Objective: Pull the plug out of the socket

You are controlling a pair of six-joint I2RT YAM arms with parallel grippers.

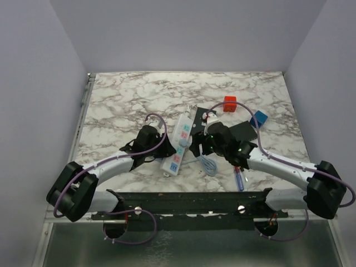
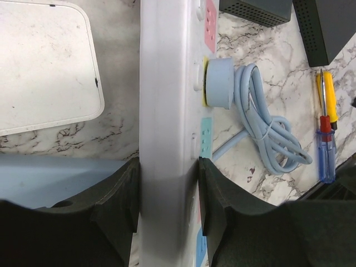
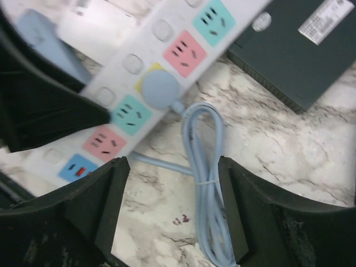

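The socket, a long white power strip with pink, green and blue panels, lies near the table's middle. A round light-blue plug sits in it at a yellow panel, also visible in the right wrist view. Its light-blue cable lies coiled on the marble beside the strip. My left gripper is shut on the socket's near end, both pads against its long sides. My right gripper is open and empty, hovering over the cable just short of the plug.
A black box lies right of the strip. A red cube and a blue cube sit further back. A screwdriver lies right of the cable. A white flat box and a light-blue bar lie left of the strip.
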